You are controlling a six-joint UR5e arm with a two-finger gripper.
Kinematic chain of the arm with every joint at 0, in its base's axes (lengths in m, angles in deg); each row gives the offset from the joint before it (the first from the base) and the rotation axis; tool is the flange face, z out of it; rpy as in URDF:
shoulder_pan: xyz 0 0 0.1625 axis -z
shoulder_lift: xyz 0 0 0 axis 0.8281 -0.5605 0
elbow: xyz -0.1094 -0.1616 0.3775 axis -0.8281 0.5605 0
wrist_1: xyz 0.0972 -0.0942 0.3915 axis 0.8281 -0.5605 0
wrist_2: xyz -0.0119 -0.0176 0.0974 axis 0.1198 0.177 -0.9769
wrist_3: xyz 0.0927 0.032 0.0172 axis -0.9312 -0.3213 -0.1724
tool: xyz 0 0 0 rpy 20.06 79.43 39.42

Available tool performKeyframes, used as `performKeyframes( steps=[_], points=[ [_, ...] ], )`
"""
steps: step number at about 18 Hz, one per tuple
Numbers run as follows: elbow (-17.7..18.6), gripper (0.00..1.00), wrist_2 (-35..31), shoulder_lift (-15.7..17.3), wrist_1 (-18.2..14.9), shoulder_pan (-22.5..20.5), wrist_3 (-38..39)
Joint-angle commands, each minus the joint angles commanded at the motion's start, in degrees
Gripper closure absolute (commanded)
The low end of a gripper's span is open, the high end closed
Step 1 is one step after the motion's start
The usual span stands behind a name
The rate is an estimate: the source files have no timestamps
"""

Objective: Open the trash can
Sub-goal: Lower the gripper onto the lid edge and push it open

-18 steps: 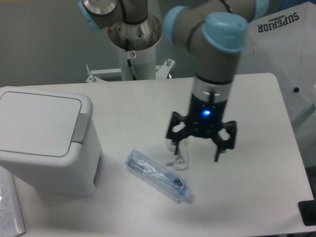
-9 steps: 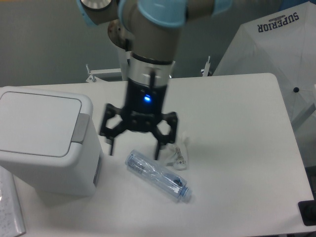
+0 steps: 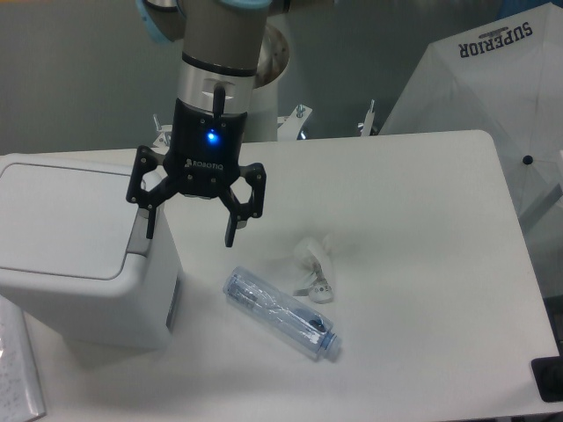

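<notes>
The trash can [image 3: 79, 255] is a large light grey-white bin at the left of the table, with its flat lid [image 3: 62, 215] shut and a darker grey push tab [image 3: 141, 236] on the lid's right edge. My gripper [image 3: 190, 236] is open and empty. It hangs just right of the bin's top right corner. Its left finger is over the push tab and its right finger is over the table. I cannot tell whether the left finger touches the tab.
A clear plastic bottle [image 3: 281, 313] lies on its side on the table, right of the bin. A crumpled clear wrapper [image 3: 314, 264] lies just beyond it. A white umbrella [image 3: 501, 79] stands past the table's right rear corner.
My gripper has swept left across the table, from above the wrapper to the trash can's right edge, and has stayed open. The bottle, wrapper and bin have not moved.
</notes>
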Motion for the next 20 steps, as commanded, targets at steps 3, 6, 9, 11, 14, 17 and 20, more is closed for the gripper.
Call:
performKeyframes(
  steps=[3,6,9,11,14,17,20],
  points=[
    [1.15,0.00,-0.09,0.00,0.35,0.09,-0.44],
    [1.24,0.00,-0.17,-0.26,0.44,0.09,-0.27],
    [1.94,0.00,-0.18,-0.35,0.62,0.09,-0.26],
    [2.12,0.00,-0.18,-0.53,0.62,0.09,-0.18],
    [3.08,0.00,-0.53,-0.53,0.70,0.53,-0.18],
    [3.17,0.00,-0.53,-0.62,0.70,0.53,-0.18],
    [3.26,0.00,-0.53,-0.70,0.70,0.53,-0.18]
  ],
)
